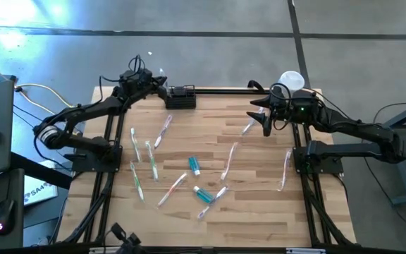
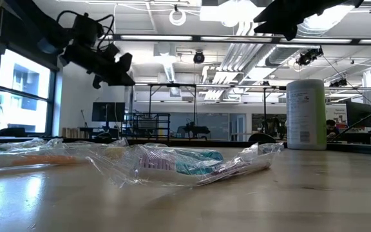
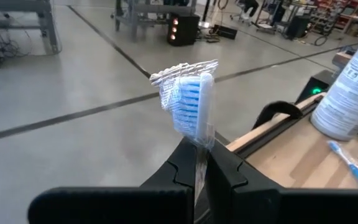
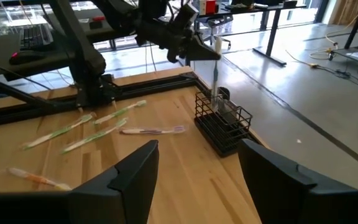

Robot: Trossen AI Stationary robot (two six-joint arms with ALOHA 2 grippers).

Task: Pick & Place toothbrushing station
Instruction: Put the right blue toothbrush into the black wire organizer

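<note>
The toothbrushing station is a small black wire rack (image 1: 180, 97) standing at the table's far edge; it also shows in the right wrist view (image 4: 224, 121). My left gripper (image 1: 162, 89) hangs just left of and above it, shut on a wrapped toothbrush (image 3: 190, 102) with blue bristles. In the right wrist view the toothbrush (image 4: 215, 71) stands upright over the rack, and its lower end reaches down among the rack's wires. My right gripper (image 1: 265, 121) is open and empty over the table's far right part, facing the rack (image 4: 194, 180). My left gripper pinches the toothbrush between its two fingers just below the bristled head (image 3: 202, 140), wrapper included. The head sticks out past the fingertips. In the right wrist view the brush stands upright, with its handle (image 4: 216, 87) running down into the rack.
A tall white cylindrical container (image 1: 292, 80) stands at the far right corner. Several wrapped toothbrushes (image 1: 149, 161) and two teal tubes (image 1: 194, 165) lie scattered over the middle of the table. One more toothbrush (image 1: 285, 169) lies near the right edge.
</note>
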